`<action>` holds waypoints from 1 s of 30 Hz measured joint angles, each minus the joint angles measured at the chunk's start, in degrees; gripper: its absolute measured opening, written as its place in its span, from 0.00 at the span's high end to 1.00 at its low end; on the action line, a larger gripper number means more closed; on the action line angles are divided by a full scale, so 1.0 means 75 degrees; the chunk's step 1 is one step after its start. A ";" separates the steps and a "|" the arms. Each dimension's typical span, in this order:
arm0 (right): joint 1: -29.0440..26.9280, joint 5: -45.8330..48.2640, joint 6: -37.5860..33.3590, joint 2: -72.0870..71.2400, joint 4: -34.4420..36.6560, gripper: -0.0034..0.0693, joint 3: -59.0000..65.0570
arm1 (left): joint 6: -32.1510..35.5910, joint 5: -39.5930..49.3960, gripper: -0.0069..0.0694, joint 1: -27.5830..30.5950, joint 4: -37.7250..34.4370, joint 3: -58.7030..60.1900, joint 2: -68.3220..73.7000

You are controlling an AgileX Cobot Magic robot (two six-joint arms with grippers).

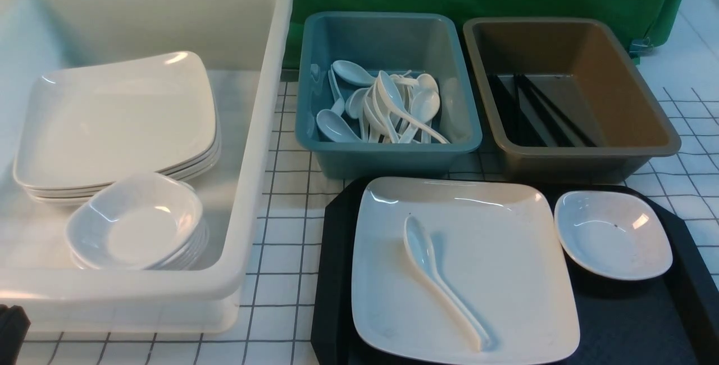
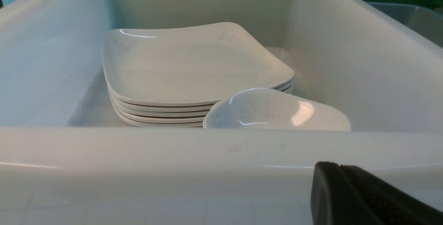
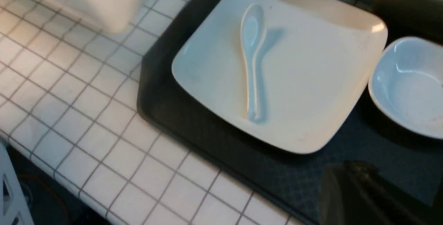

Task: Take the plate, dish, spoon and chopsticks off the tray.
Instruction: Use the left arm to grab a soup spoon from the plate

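- The right claw [image 3: 363, 190] was closed and empty, hanging well above the near part of the tray [image 1: 629, 320].
- The left claw [image 2: 346, 190] was closed too, with nothing in it. It sat just outside the near wall of the white tub [image 1: 264, 129], and the stacked plates [image 2: 193, 65] and stacked dishes [image 2: 277, 112] lay beyond that wall.
- No pair lay on the tray. Black chopsticks [image 1: 539, 112] rested in the brown bin [image 1: 646, 129], far ahead of the right claw, so that item looked done.
- The spoon [image 1: 441, 283] seemed the step in hand. It lay loose on the plate [image 1: 505, 264], ahead of the right claw and off toward the left arm's side, its handle pointing back toward the robot.
- The next move would call for the jaws to open, drop across the thin handle and lift it to the blue bin [image 1: 314, 129], which held other spoons beyond the plate.
- The dish [image 1: 612, 233] sat on the tray just ahead of the right claw, beside the plate's edge and touching it.
- Likely snags: the glossy plate could slide under a push, and it could not go to the tub until the spoon was off it.
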 joint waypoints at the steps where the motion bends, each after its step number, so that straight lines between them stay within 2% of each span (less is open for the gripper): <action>1: 0.0000 -0.0141 -0.0001 -0.0225 0.0000 0.91 0.0181 | 0.0000 0.0000 0.88 0.0000 0.0000 0.0000 0.0000; 8: 0.0000 -0.1151 -0.0020 -0.1275 -0.0050 0.91 0.1253 | 0.0000 0.0000 0.88 0.0000 0.0000 0.0000 0.0000; 30: 0.0000 -0.1768 -0.0030 -0.1334 -0.0098 0.88 0.1591 | 0.0004 0.0000 0.88 0.0000 0.0000 0.0000 0.0000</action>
